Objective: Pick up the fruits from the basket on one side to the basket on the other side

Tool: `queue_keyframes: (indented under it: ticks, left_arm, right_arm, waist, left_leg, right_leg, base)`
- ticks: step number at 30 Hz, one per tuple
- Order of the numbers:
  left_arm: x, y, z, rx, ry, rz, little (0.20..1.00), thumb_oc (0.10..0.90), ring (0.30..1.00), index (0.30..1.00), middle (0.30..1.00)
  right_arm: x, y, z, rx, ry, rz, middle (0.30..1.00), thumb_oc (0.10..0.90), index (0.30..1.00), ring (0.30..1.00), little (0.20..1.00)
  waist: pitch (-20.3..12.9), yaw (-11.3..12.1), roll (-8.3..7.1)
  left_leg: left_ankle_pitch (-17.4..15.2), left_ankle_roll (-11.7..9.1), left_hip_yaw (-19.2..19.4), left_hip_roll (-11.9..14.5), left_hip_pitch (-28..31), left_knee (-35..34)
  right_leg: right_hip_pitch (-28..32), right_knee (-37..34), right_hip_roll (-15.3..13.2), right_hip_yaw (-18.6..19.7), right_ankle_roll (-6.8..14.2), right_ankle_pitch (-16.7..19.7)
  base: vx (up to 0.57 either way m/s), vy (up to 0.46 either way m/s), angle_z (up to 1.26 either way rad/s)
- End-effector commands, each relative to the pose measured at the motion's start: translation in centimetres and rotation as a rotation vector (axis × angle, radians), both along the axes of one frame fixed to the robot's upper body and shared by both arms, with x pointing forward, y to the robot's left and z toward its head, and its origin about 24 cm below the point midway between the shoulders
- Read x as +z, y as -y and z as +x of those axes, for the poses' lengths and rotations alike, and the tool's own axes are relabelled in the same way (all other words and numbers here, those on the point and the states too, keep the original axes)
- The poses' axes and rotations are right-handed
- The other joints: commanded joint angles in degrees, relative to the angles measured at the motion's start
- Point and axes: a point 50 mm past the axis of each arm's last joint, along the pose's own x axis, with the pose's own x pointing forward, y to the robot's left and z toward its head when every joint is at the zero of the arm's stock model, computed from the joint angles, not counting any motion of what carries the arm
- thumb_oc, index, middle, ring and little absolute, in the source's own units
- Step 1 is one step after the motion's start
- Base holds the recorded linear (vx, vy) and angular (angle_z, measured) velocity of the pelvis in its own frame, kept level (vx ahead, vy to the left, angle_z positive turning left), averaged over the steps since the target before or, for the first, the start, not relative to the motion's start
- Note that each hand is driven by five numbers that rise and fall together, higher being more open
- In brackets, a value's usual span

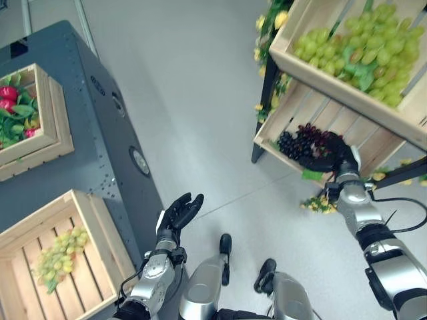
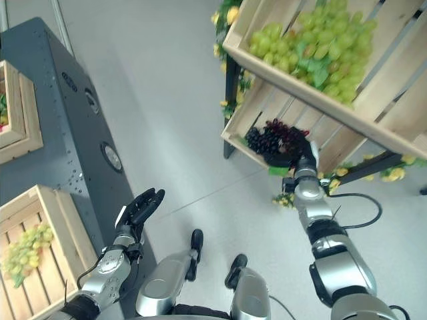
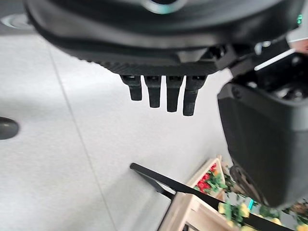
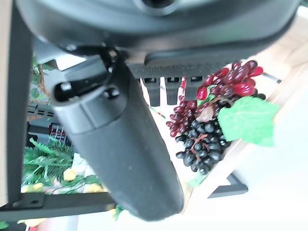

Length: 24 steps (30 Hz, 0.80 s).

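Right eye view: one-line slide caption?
Right hand reaches the dark grapes in the lower crate; left hand open over the floor.

No readable text, label, number or sign that I can make out on crates, shelf or cabinet

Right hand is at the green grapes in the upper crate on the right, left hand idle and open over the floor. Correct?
Not quite. The right hand is at the dark grapes in the lower crate, as the left eye view shows; the green grapes sit in the crate above. The left hand is indeed idle and open over the floor.
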Motion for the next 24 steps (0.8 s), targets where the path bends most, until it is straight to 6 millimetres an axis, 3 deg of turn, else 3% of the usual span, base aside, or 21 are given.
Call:
queue_keyframes:
  ticks: [1,6,11,15,20,24]
  left_arm:
    - [-0.5,1.6,-1.0,-0.04,0.018,0.0,0.9,0.8,0.9,0.9,0.9]
    - [-1.6,1.5,-1.5,-0.023,-0.041,-0.008,0.9,0.8,0.9,0.9,0.9]
    - [-4.5,0.9,-3.6,0.033,-0.189,0.016,0.9,0.8,0.9,0.9,0.9]
    - [-5.6,0.1,-4.3,0.102,-0.243,0.003,0.9,0.8,0.9,0.9,0.9]
    - [-6.0,-0.4,-5.6,0.137,-0.249,0.001,0.9,0.8,0.9,0.9,0.9]
    - [-6.0,-1.0,-6.0,0.171,-0.247,-0.004,0.9,0.8,0.9,0.9,0.9]
  right_arm:
    - [1.2,-1.6,0.1,0.107,0.152,0.077,0.9,0.8,0.9,0.9,0.9]
    - [-1.2,-5.0,-1.4,0.202,0.154,0.199,0.9,0.8,0.9,0.9,0.9]
    - [-5.7,-7.4,-4.9,0.279,0.054,0.335,0.9,0.8,0.9,0.9,0.9]
    - [-7.6,-9.3,-7.4,0.351,0.013,0.391,0.9,0.8,0.9,0.9,0.9]
    - [-8.0,-11.2,-10.5,0.469,0.044,0.448,0.9,0.8,0.9,0.9,0.9]
    - [-7.0,-12.4,-10.6,0.582,0.071,0.466,0.9,0.8,0.9,0.9,0.9]
  waist:
    - [-12.4,0.2,-0.52]
    - [-15.2,-0.1,-0.64]
    - [-17.5,-1.2,-0.33]
    - [-18.5,-1.4,-0.68]
    - [-18.6,-1.3,-0.95]
    - [-17.9,-0.1,-1.01]
  left_leg:
    - [-9.0,-2.5,0.5,2.2,3.0,1.7]
    - [-8.3,-2.5,-0.7,1.9,5.8,-2.1]
    - [-5.4,-3.2,-1.2,2.1,8.3,-8.8]
    - [-4.1,-4.1,-3.1,1.8,6.9,-10.3]
    - [-3.7,-4.1,-3.5,2.2,6.8,-10.3]
    - [-2.7,-5.0,-4.7,2.4,6.2,-10.3]
  right_leg:
    - [1.5,-7.4,-0.8,3.4,-1.8,6.1]
    - [3.6,-11.0,-0.2,4.6,-1.2,7.6]
    - [4.9,-15.4,1.1,5.3,-0.4,9.6]
    - [5.2,-18.5,1.9,4.4,-0.5,10.6]
    - [5.6,-18.0,2.3,3.2,-1.1,9.4]
    - [6.0,-18.4,3.1,2.1,-2.1,8.8]
  base:
    - [0.06,-0.009,0.17]
    - [0.05,-0.017,0.07]
    - [0.0,-0.008,0.0]
    - [-0.06,-0.081,0.04]
    - [-0.01,-0.127,0.22]
    - [-0.02,-0.156,0.15]
